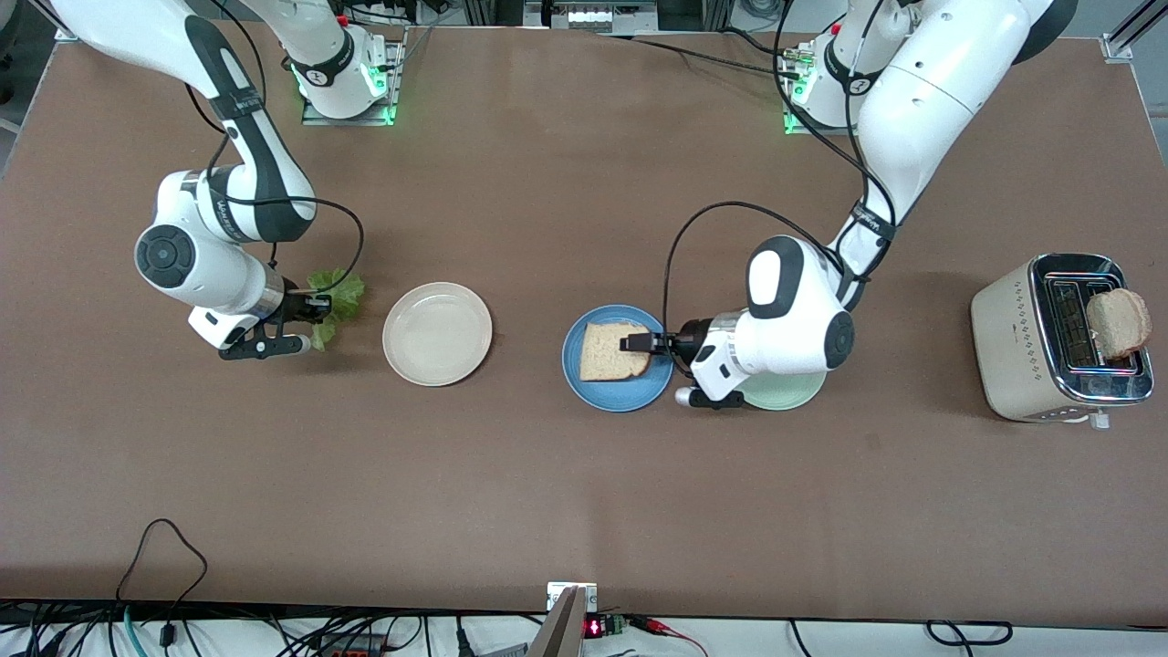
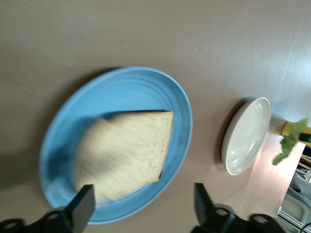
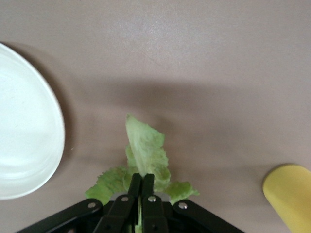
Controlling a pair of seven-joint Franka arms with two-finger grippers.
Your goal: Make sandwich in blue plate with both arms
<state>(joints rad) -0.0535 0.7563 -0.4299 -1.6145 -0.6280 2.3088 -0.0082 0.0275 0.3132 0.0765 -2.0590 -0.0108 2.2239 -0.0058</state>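
Observation:
One bread slice [image 1: 613,351] is falling onto the blue plate [image 1: 618,394] in the middle of the table. My left gripper [image 1: 636,344] hangs open over the slice's edge toward the left arm's end. In the left wrist view its fingers [image 2: 82,206] stand wide apart with nothing between them, above the bread [image 2: 126,153] and the plate's rim [image 2: 126,92]. My right gripper [image 1: 315,307] is shut on a ruffled green lettuce leaf [image 1: 339,292] over the table at the right arm's end. The right wrist view shows the leaf [image 3: 143,145] pinched in that gripper [image 3: 141,182].
A cream-white plate [image 1: 437,333] sits between the lettuce and the blue plate. A pale green plate [image 1: 792,392] lies partly under the left wrist. A toaster [image 1: 1013,338] at the left arm's end holds another bread slice [image 1: 1118,321]. A yellow object [image 3: 290,194] lies near the lettuce.

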